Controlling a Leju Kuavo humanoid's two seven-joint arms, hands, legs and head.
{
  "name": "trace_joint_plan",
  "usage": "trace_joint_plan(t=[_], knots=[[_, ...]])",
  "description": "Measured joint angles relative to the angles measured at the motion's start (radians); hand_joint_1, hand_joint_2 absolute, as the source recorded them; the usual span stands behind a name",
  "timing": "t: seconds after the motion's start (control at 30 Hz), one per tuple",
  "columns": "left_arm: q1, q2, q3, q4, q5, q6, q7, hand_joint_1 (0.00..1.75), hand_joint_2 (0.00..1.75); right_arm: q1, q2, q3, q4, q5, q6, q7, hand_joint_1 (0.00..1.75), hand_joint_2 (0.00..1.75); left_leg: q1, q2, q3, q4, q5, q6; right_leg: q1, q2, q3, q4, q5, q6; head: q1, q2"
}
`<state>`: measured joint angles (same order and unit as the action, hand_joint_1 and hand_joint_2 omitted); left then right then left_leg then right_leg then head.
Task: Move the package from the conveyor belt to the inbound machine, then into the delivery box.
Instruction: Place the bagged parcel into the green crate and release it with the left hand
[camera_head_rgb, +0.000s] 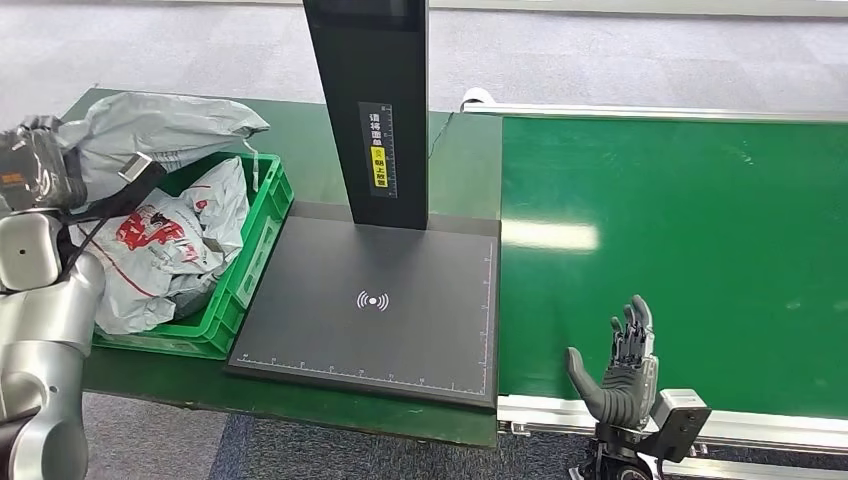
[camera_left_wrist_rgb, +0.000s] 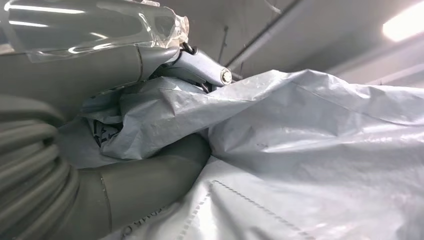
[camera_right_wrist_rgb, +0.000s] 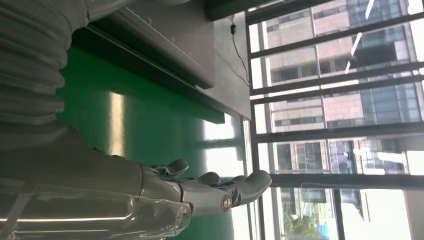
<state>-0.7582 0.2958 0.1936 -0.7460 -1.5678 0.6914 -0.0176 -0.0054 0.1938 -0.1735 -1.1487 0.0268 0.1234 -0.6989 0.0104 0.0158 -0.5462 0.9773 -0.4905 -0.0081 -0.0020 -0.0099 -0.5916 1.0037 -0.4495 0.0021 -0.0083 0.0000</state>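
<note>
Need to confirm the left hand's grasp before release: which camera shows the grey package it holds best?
The head view: the whole grey package is seen held above the green delivery box. The left wrist view shows the left hand gripping crumpled film close up, without position. The right wrist view looks at the conveyor belt.

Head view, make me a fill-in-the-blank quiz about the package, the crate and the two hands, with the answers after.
1. The left hand holds a grey ____ above the crate.
2. The crate is coloured ____.
3. The right hand is open over the near edge of the ____.
4. The scanner pad lies between the crate and the ____.

Missing words: package; green; belt; belt
</note>
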Motion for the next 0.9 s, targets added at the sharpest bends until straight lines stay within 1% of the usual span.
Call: trace_joint_plan(t=[0.07, 0.13, 0.2, 0.3, 0.33, 0.37, 0.47, 0.57, 0.63, 0.7, 0.8, 0.9], knots=[[0.010, 0.007, -0.024, 0.040, -0.001, 0.000, 0.039, 1.75, 1.75, 0.005, 0.001, -0.003, -0.004, 0.030, 0.024, 0.000, 0.00, 1.75, 0.000, 0.000, 0.000, 0.000, 0.000, 0.000, 0.000, 0.000, 0.000, 0.000, 0.000, 0.000, 0.000, 0.000], [0.020, 0.011, -0.044, 0.076, -0.001, 0.000, 0.054, 1.75, 1.75, 0.010, 0.004, -0.013, -0.010, 0.057, 0.046, 0.000, 0.00, 1.75, 0.000, 0.000, 0.000, 0.000, 0.000, 0.000, 0.000, 0.000, 0.000, 0.000, 0.000, 0.000, 0.000, 0.000], [0.036, 0.010, -0.056, 0.100, 0.010, 0.001, 0.037, 1.75, 1.75, 0.017, 0.009, -0.025, -0.018, 0.070, 0.056, 0.000, 0.00, 1.75, 0.000, 0.000, 0.000, 0.000, 0.000, 0.000, 0.000, 0.000, 0.000, 0.000, 0.000, 0.000, -0.001, 0.000], [0.065, -0.001, -0.058, 0.115, 0.040, 0.002, -0.016, 1.74, 1.75, 0.027, 0.015, -0.044, -0.031, 0.081, 0.063, 0.000, 0.00, 1.75, 0.000, 0.000, 0.000, 0.000, 0.000, 0.000, 0.000, 0.000, 0.000, 0.000, 0.000, 0.000, 0.000, 0.000], [0.074, -0.006, -0.057, 0.116, 0.051, 0.002, -0.039, 1.73, 1.75, 0.031, 0.018, -0.050, -0.035, 0.083, 0.064, 0.000, 0.00, 1.75, 0.000, 0.000, 0.000, 0.000, 0.000, 0.000, 0.000, 0.000, 0.000, 0.000, 0.000, 0.000, 0.000, 0.000], [0.084, -0.013, -0.055, 0.117, 0.065, 0.003, -0.068, 1.67, 1.75, 0.034, 0.021, -0.056, -0.040, 0.086, 0.065, 0.000, 0.00, 1.75, 0.000, 0.000, 0.000, 0.000, 0.000, 0.000, 0.000, 0.000, 0.000, 0.000, 0.000, 0.000, 0.000, 0.000], [0.120, -0.047, -0.033, 0.110, 0.135, 0.004, -0.201, 1.48, 1.75, 0.046, 0.030, -0.076, -0.056, 0.095, 0.067, 0.000, 0.00, 1.75, 0.000, 0.000, 0.000, 0.000, 0.000, 0.000, -0.001, 0.000, 0.000, 0.000, 0.000, 0.000, 0.000, 0.000], [0.162, -0.093, -0.003, 0.084, 0.234, 0.005, -0.358, 1.47, 1.75, 0.060, 0.040, -0.099, -0.074, 0.103, 0.071, 0.000, 0.00, 1.75, -0.001, -0.002, 0.001, 0.000, 0.000, 0.000, -0.001, -0.001, 0.001, 0.000, 0.000, 0.000, 0.000, 0.000], [0.203, -0.126, 0.004, 0.036, 0.306, -0.002, -0.434, 1.47, 1.75, 0.070, 0.046, -0.116, -0.087, 0.111, 0.076, 0.000, 0.00, 1.75, -0.001, -0.002, 0.001, 0.000, 0.000, 0.000, -0.001, -0.001, 0.001, 0.000, 0.000, 0.000, 0.000, 0.000], [0.260, -0.156, -0.003, -0.053, 0.365, -0.028, -0.467, 1.52, 1.75, 0.078, 0.053, -0.132, -0.097, 0.118, 0.081, 0.000, 0.00, 1.75, -0.001, -0.002, 0.001, 0.000, 0.000, 0.000, -0.001, -0.001, 0.001, 0.000, 0.000, 0.000, 0.000, 0.000], [0.361, -0.191, -0.037, -0.230, 0.420, -0.079, -0.472, 1.56, 1.75, 0.083, 0.061, -0.150, -0.106, 0.123, 0.083, 0.000, 0.00, 1.75, -0.001, -0.002, 0.001, 0.000, -0.001, 0.000, -0.001, -0.001, 0.001, -0.001, 0.000, 0.000, 0.000, 0.000], [0.467, -0.215, -0.093, -0.417, 0.465, -0.117, -0.477, 1.55, 1.75, 0.087, 0.067, -0.161, -0.110, 0.124, 0.081, 0.000, 0.00, 1.75, -0.001, -0.001, 0.001, 0.000, -0.001, 0.000, -0.001, 0.000, 0.001, -0.001, 0.000, 0.000, 0.000, 0.000]])
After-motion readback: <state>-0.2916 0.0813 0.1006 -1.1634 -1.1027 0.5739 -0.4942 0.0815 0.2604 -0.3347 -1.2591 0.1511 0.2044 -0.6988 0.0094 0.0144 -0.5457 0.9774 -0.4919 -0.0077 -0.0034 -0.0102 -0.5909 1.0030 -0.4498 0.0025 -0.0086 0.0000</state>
